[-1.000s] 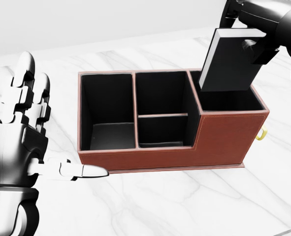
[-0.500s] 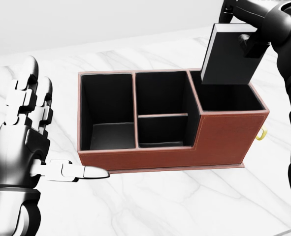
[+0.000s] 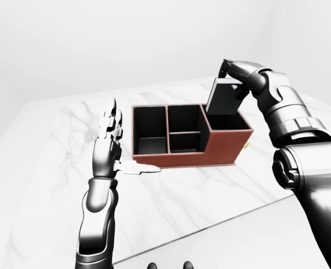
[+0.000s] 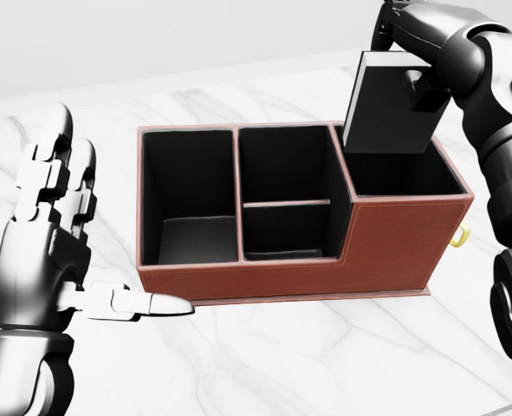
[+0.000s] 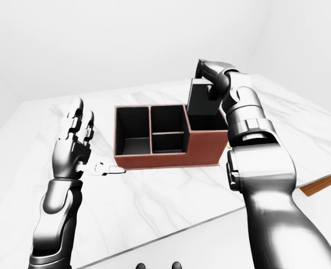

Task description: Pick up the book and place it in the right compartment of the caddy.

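One orange-brown strip (image 5: 322,183) at right, right-eye view only.

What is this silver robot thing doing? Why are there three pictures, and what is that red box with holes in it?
It is a pretend robot inside a computer game world, steered by a person. All three pictures come from cameras on its head, so you look out over its own arms.

The red box is a caddy, a holder with several compartments, standing on a white marble table.

The right hand holds a dark book, tilted, above the caddy's right compartment, where it is meant to go. It is not inside yet.

The left hand is open and holds nothing. It stands left of the caddy, one finger pointing toward the caddy's bottom corner.

A small yellow thing peeks out at the caddy's right end; I cannot tell what it is.
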Controlling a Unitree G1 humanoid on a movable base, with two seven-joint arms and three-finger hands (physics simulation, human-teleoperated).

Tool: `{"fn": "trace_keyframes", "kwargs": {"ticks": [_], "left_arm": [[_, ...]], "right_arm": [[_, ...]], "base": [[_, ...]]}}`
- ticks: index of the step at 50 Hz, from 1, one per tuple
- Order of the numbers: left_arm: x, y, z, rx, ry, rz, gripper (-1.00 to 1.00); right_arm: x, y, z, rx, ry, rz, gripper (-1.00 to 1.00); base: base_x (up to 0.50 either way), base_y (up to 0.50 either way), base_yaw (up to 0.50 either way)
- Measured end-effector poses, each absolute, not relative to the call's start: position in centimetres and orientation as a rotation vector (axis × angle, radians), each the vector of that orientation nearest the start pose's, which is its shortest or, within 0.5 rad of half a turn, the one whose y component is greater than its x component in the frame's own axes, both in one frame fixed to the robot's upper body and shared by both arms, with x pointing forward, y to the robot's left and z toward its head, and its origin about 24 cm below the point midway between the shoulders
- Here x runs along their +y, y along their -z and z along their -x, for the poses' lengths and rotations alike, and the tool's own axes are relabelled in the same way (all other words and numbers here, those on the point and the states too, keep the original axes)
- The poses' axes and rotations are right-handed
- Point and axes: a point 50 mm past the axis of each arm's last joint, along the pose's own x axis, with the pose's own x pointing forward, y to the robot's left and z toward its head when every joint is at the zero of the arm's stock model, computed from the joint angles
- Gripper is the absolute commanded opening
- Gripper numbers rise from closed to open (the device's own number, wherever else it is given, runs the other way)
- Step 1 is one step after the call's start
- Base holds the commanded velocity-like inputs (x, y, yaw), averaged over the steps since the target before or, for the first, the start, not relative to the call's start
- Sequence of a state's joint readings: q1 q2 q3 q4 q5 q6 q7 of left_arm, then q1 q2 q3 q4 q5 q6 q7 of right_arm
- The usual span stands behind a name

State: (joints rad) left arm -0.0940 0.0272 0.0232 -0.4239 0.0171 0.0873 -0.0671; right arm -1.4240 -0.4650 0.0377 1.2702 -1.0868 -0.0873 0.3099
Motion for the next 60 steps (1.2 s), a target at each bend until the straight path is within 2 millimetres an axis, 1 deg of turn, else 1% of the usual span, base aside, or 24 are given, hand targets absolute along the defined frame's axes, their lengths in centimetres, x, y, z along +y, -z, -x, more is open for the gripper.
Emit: {"fn": "trace_keyframes", "kwargs": {"ticks": [24,46,60], "left_arm": [[14.7,-14.9,-25.1,-0.411,0.07,-0.061,1.0],[14.7,-14.7,-25.4,-0.397,0.072,-0.065,1.0],[14.7,-14.5,-25.6,-0.388,0.072,-0.067,1.0]], "right_arm": [[-20.3,-26.2,-42.9,0.085,-0.048,1.48,-1.0],[-20.4,-24.4,-42.9,0.116,-0.067,1.47,-1.0],[-20.6,-24.0,-42.9,0.118,-0.055,1.489,-1.0]], "base": [[0.0,0.0,0.0],[0.0,0.0,0.0],[0.0,0.0,0.0]]}}
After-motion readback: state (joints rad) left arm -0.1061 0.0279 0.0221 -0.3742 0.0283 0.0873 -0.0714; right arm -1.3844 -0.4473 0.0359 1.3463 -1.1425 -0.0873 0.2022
